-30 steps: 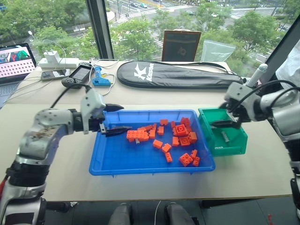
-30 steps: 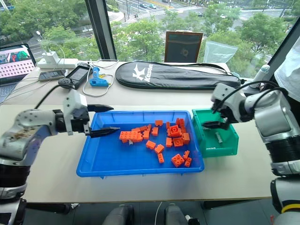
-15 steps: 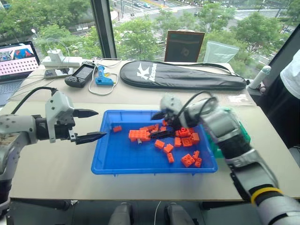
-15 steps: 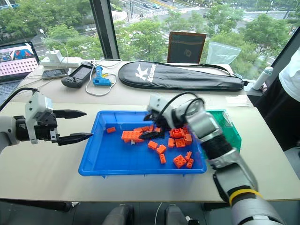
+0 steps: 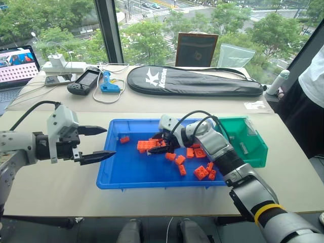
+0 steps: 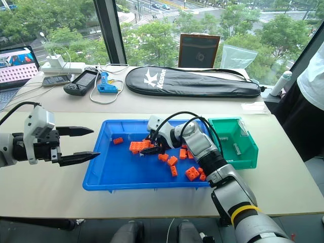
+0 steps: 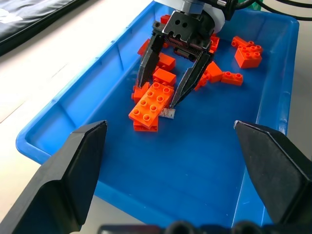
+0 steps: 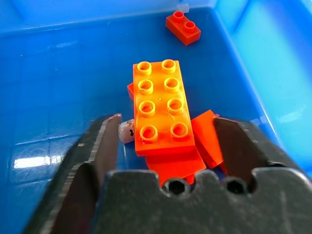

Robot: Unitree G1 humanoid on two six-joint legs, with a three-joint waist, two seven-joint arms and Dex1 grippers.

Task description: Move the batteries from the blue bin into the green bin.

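Note:
The blue bin lies in the middle of the table and holds several orange bricks. My right gripper is down inside it, open, its fingers straddling a big orange brick. The white end of one of the batteries pokes out from under that brick, beside one finger; it also shows as a battery end in the left wrist view. My left gripper hangs open and empty just outside the bin's left rim. The green bin stands against the blue bin's right end with batteries inside.
A small orange brick lies alone near the blue bin's left end. Behind the bins are a black racket bag, a handheld console, a blue tool and a laptop. A person stands at the right edge.
My right gripper swung left from the green bin into the blue bin, sank onto the bricks and narrowed its fingers. My left gripper drew back out of the blue bin to the left.

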